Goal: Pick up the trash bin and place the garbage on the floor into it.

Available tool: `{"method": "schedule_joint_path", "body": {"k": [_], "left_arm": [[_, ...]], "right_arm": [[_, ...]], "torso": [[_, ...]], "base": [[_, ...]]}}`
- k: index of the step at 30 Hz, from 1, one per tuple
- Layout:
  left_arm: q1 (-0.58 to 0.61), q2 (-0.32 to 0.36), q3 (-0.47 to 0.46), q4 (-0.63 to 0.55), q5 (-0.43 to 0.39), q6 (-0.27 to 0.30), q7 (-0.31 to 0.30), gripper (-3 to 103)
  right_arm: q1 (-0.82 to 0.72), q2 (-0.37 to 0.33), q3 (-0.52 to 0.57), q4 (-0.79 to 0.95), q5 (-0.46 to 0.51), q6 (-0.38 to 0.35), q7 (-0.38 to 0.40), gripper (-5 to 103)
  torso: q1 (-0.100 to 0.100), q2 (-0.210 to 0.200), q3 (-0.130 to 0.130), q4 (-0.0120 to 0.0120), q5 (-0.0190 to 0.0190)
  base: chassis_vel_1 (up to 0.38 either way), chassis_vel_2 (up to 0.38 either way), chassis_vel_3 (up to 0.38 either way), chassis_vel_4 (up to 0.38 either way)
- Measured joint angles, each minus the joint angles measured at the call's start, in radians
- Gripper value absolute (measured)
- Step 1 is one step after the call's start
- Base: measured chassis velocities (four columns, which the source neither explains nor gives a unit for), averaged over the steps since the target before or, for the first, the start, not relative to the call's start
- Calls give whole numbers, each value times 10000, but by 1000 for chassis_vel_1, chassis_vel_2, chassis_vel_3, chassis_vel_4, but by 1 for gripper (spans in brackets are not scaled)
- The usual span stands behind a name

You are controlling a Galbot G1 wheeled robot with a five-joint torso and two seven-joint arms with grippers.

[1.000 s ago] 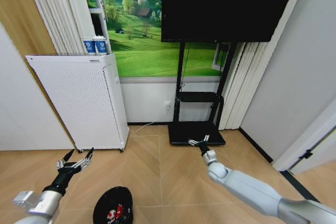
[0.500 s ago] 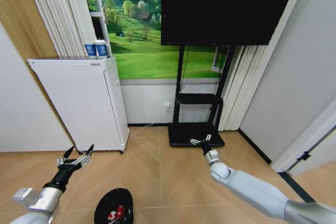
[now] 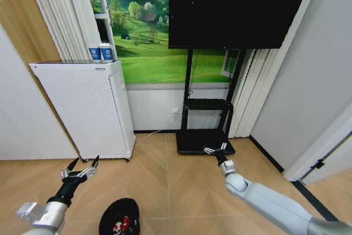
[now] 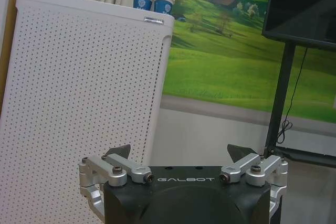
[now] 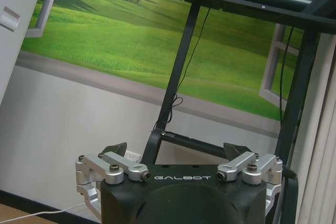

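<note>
Trash bin (image 3: pixel 119 218) sat at the frame's bottom edge holding red-and-white litter (image 3: pixel 122 225), left gripper (image 3: pixel 80 165) and right gripper (image 3: pixel 215 149) spread wide over bare parquet (image 3: pixel 159 180).

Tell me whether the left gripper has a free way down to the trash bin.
Probably yes. The left gripper hangs open above the trash bin, slightly to its left, with bare floor between them and nothing in the way.

living room, television (image 3: pixel 236 6), landscape mural (image 3: pixel 148 37)
</note>
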Motion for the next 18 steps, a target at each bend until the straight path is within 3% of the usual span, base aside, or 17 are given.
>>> {"method": "schedule_joint_path", "body": {"k": [10, 18], "left_arm": [[2, -221, 245, 122, 206, -28, -29, 100], [8, -275, 297, 156, 211, -68, -5, 100]], "right_arm": [[-343, -44, 534, 156, -192, 147, 144, 100], [-471, -26, 648, 106, -529, 225, 251, 100]], "torso": [[-17, -37, -21, -4, 6], [-25, -53, -31, 4, -7]], "base": [[35, -177, -30, 196], [224, -228, -206, 227]]}}
